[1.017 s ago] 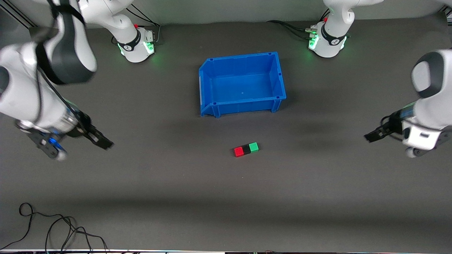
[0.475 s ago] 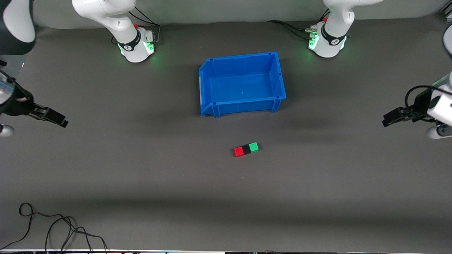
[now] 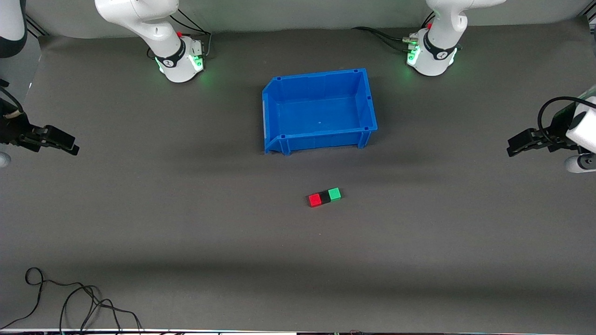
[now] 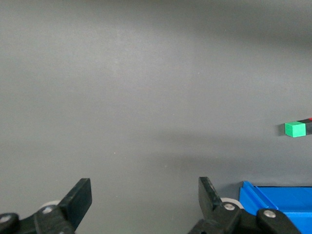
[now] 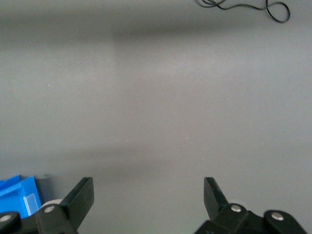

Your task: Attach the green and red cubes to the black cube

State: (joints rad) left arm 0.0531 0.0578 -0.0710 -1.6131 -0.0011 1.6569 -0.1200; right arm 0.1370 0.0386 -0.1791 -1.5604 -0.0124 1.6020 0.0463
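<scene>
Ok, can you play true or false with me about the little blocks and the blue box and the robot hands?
1. The black cube sits between the red cube and the green cube, touching both. True.
2. The cubes are inside the blue bin. False: they lie on the mat, nearer the front camera than the bin.
3. The left gripper holds the green cube. False: its fingers are open and empty.
4. The right gripper is open, holding nothing. True.

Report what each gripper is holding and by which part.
Nothing is held. The left gripper and right gripper are both open and empty, each over bare mat at its own end of the table.
</scene>
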